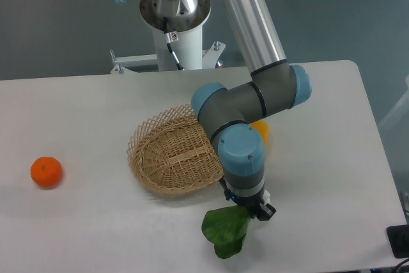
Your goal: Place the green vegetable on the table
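White table [332, 158] carries 1 wicker basket [172, 155] at centre. Green vegetable [225, 229] sits near the front edge, just beyond the basket, gripper [250, 210] closed on its stem. Tangerine [46, 172] far left.

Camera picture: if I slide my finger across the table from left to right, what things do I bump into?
Orange fruit → wicker basket → green vegetable, hanging at the gripper. A yellow-orange thing peeks out behind the arm; its place in the order is unclear, so it is left out.
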Motion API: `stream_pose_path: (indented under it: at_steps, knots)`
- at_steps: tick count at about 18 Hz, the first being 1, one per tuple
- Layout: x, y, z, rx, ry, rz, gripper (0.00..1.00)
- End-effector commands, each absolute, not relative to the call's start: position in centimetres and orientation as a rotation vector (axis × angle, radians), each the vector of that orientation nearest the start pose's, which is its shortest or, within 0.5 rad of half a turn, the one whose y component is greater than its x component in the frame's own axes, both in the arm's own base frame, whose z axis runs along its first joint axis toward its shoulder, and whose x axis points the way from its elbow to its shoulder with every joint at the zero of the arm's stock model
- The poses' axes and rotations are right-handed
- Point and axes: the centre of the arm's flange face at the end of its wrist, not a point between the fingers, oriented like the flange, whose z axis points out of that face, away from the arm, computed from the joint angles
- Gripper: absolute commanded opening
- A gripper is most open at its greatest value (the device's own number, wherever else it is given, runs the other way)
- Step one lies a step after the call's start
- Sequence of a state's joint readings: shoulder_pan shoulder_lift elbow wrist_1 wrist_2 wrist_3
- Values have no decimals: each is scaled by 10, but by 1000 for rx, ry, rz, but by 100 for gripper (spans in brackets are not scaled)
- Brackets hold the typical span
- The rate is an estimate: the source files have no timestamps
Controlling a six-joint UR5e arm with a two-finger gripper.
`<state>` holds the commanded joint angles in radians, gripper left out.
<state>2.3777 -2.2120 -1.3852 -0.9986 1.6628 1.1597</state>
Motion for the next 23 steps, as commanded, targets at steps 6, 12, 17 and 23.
stream_pose_path:
  at_steps: [6,12,17,23]
  knots:
    - [-433,588,249,-3088,541,247,100]
    - [-438,594,258,-3072,542,271,100]
    - [-459,590,288,-3029,516,312,100]
    - [-511,560,324,-3009,558,326,100]
